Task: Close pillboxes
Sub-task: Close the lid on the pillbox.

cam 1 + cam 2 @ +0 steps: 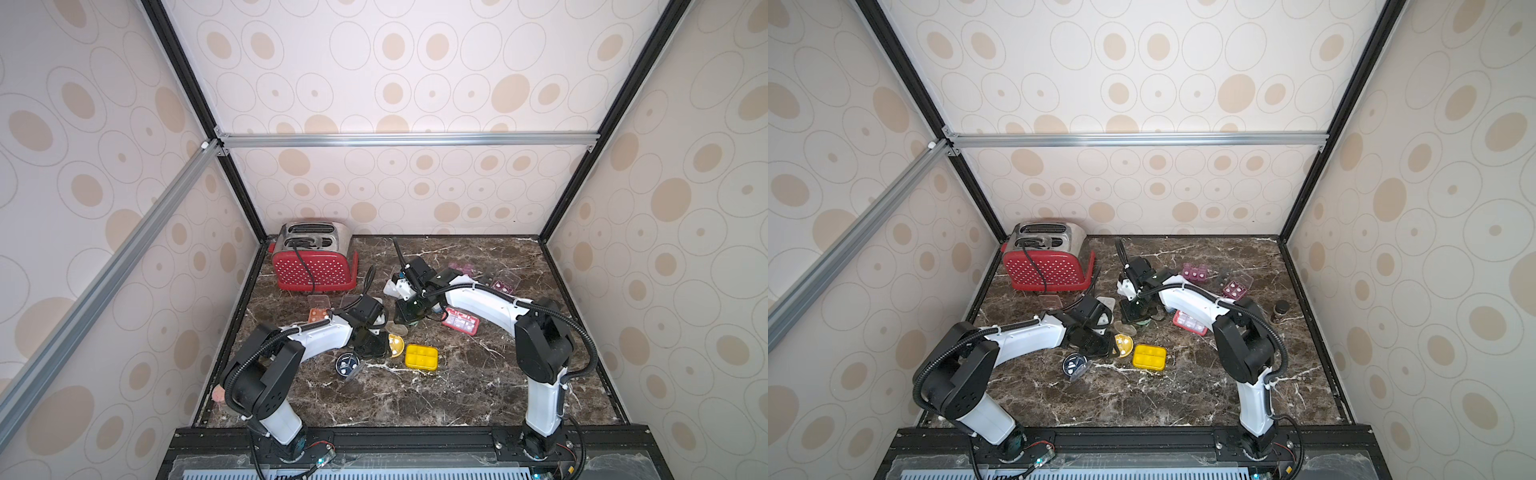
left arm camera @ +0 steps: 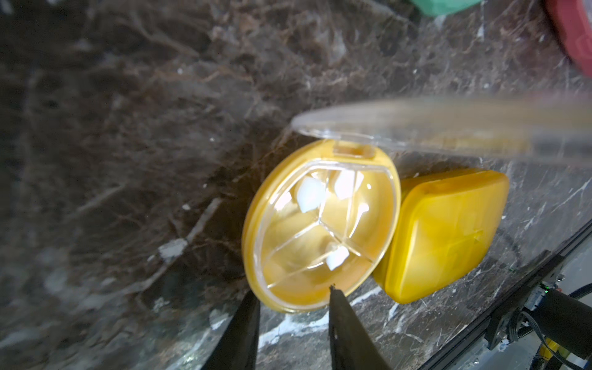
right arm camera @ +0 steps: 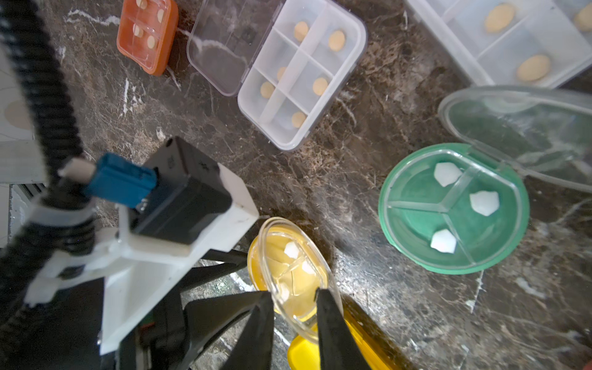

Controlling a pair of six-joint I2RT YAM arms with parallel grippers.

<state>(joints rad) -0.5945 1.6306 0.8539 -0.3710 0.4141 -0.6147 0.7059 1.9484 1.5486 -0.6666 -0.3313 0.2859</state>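
A round yellow pillbox (image 2: 320, 224) lies on the marble with its clear lid (image 2: 448, 128) raised. My left gripper (image 2: 293, 291) is open, its fingertips at the box's near rim. My right gripper (image 3: 294, 298) is open too, and its tips lie over the raised lid (image 3: 296, 272). Both grippers meet at this box in a top view (image 1: 397, 345). A shut yellow rectangular pillbox (image 1: 421, 356) touches it. A green round pillbox (image 3: 453, 208) and a white six-cell one (image 3: 301, 73) lie open.
An orange pillbox (image 1: 318, 314), a blue round one (image 1: 348, 365), a red one (image 1: 460, 321) and maroon ones (image 1: 503, 284) are scattered around. The red dotted toaster (image 1: 313, 262) stands back left. A dark jar (image 1: 1280, 309) stands at the right.
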